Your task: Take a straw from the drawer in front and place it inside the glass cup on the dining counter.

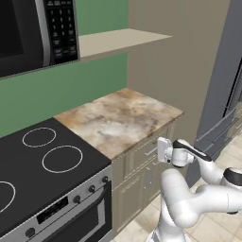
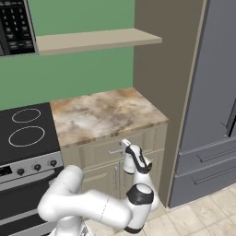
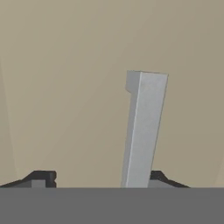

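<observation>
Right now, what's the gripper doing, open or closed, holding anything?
Gripper: open, jaws either side of the drawer handle, not clamped on it; holding nothing.

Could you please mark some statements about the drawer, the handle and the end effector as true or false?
1. The drawer is shut. True.
2. The end effector is at the drawer's grey handle. True.
3. A straw is held in the end effector. False: no straw is in it.
4. The stovetop lies right of the marbled worktop. False: it lies to its left.
5. A shelf hangs above the worktop. True.
</observation>
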Robot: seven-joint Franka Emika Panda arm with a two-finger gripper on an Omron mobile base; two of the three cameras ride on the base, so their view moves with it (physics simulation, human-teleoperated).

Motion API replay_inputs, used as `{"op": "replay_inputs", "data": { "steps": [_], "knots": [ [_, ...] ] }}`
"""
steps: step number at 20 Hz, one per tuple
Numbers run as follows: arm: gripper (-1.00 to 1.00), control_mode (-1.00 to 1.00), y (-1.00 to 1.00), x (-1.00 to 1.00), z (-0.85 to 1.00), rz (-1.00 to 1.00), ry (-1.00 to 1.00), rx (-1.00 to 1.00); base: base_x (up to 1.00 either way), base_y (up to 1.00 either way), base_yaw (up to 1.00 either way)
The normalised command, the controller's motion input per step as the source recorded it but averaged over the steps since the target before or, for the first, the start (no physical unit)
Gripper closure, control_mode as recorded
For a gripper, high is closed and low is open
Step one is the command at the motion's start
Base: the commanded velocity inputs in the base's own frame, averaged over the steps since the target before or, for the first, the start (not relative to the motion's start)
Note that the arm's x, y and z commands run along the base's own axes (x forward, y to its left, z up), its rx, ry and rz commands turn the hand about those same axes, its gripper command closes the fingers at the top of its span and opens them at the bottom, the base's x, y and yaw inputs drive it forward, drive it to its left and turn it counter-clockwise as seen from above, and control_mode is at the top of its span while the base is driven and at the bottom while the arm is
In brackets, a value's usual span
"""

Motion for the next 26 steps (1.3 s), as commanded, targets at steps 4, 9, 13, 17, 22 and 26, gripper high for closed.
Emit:
{"op": "replay_inputs", "data": {
  "steps": [4,9,13,17,22,26],
  "knots": [
    [1.00,-1.00,0.00,0.17,-0.49,0.00,-0.05,0.07,0.00,0.00,0.00],
    [1.00,-1.00,0.00,0.11,-0.31,0.00,-0.08,0.07,0.00,0.00,0.00],
    [1.00,-1.00,-0.08,0.00,-0.02,0.00,-0.16,0.08,0.00,0.00,0.00],
    [1.00,-1.00,-0.31,-0.04,0.00,0.00,-0.15,0.06,0.00,0.00,0.00],
    [1.00,-1.00,-0.49,-0.15,0.02,0.00,-0.12,0.06,0.00,0.00,0.00],
    [1.00,-1.00,-0.69,-0.30,0.04,0.00,-0.05,0.06,0.00,0.00,0.00]
  ]
}}
